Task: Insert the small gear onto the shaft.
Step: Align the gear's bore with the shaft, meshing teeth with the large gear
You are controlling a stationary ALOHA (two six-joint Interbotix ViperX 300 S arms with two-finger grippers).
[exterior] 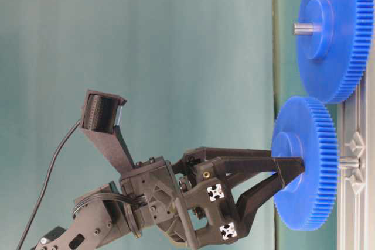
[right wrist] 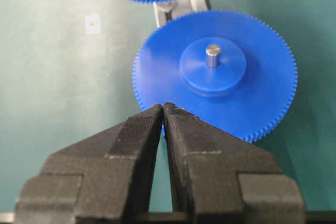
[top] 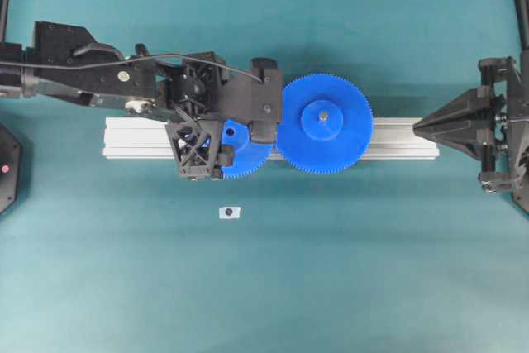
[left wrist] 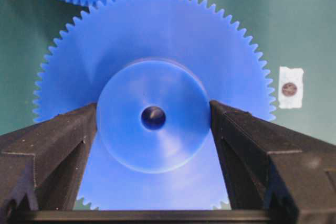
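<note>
The left gripper [left wrist: 153, 124] had its fingers against either side of the small gear's [left wrist: 152, 51] hub, gripping it above the aluminium rail [top: 397, 138], teeth not meshed with the larger gear [top: 324, 124]. Farther off, the right gripper [right wrist: 163, 107] was closed, holding nothing.

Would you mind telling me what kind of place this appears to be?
Probably a robotics lab test bench: a plain teal table, an aluminium rail, two blue gears, and robot arms at either end.
</note>
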